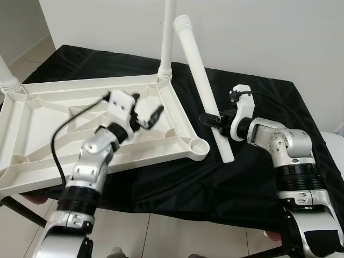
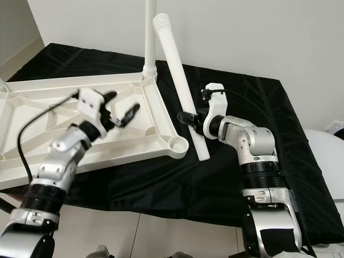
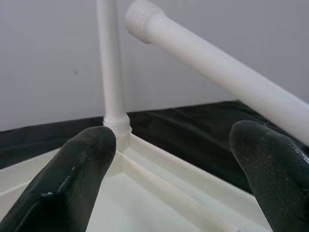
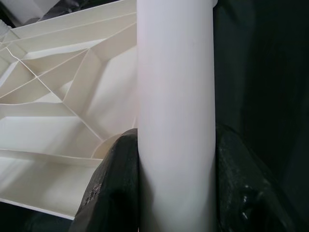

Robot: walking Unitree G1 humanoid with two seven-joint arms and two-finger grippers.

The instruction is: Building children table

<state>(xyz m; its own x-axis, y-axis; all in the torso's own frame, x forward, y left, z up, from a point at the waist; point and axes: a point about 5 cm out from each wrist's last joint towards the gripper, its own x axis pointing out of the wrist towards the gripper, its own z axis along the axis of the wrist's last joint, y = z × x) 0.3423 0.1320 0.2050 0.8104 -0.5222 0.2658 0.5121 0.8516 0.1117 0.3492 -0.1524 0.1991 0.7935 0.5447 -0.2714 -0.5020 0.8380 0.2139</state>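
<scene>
Lying upside down on the black cloth-covered table [image 1: 258,177], the white ribbed plastic tabletop [image 1: 48,134] is your landmark. One white plastic leg [image 1: 167,40] stands upright, seated in the tabletop's far corner socket nearest the right arm. The near corner socket [image 1: 199,146] on that same side sits open. Your right gripper [image 1: 213,120] is clamped on a second white plastic tube leg [image 1: 203,80], held low on its shaft, just beside the tabletop's edge. That leg tilts, its threaded end raised toward the wall and its plain end held above the cloth beside the open socket. Your left gripper [image 1: 148,115] hovers over the tabletop's ribbed underside, fingers [image 3: 79,179] spread wide, gripping nothing.
</scene>
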